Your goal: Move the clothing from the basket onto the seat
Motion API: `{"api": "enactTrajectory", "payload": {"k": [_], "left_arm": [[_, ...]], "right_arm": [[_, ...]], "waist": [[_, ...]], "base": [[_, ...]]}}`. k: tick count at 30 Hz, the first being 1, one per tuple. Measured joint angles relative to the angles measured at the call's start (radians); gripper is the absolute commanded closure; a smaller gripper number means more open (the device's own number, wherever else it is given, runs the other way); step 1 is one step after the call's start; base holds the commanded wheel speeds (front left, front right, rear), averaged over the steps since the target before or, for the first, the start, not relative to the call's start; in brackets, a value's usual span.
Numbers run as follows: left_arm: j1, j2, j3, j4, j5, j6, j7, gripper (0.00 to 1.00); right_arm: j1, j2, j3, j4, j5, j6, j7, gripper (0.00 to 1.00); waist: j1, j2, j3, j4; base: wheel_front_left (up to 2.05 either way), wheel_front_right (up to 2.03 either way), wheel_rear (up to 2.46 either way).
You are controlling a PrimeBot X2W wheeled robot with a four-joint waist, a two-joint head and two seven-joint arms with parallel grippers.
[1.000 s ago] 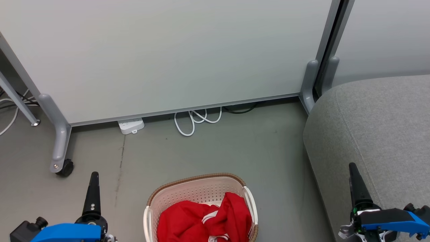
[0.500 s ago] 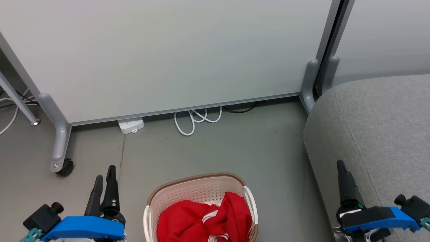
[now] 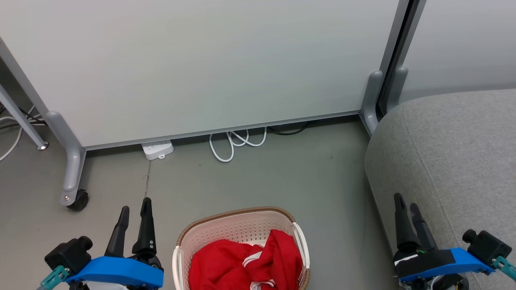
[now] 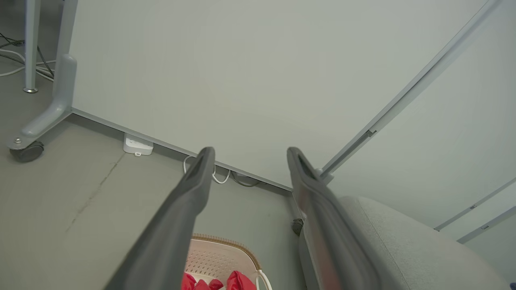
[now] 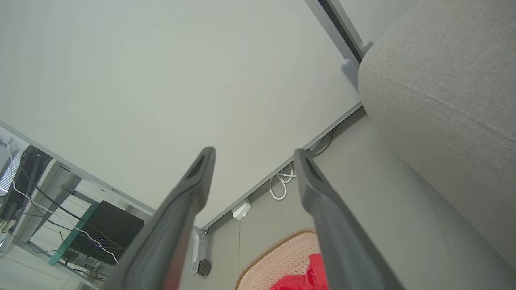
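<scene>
The red clothing with white stripes lies heaped in the cream basket with a brown rim, on the floor at the bottom centre of the head view. The grey seat fills the right side. My left gripper stands open left of the basket, fingers pointing up, empty. My right gripper is open and empty in front of the seat's edge, right of the basket. The left wrist view shows the basket, clothing and seat; the right wrist view shows the basket, clothing and seat.
A white partition panel on grey wheeled feet stands behind the basket. A white power strip and coiled white cable lie at its base. Grey floor stretches between panel and basket.
Both grippers have turned and moved inward toward the basket; each now shows two spread fingers instead of one edge-on. Basket and clothing have not moved.
</scene>
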Motion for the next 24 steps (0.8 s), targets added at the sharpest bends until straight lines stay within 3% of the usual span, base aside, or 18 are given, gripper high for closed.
{"api": "enactTrajectory", "payload": {"k": [24], "left_arm": [[-0.014, 0.005, -0.033, 0.019, 0.271, 0.007, -0.064, 0.0]], "right_arm": [[-0.005, -0.001, 0.038, 0.021, -0.253, 0.0, -0.064, 0.0]], "waist": [[-0.0001, 0.0, 0.0, 0.006]], "base": [[0.0, 0.0, 0.0]]}}
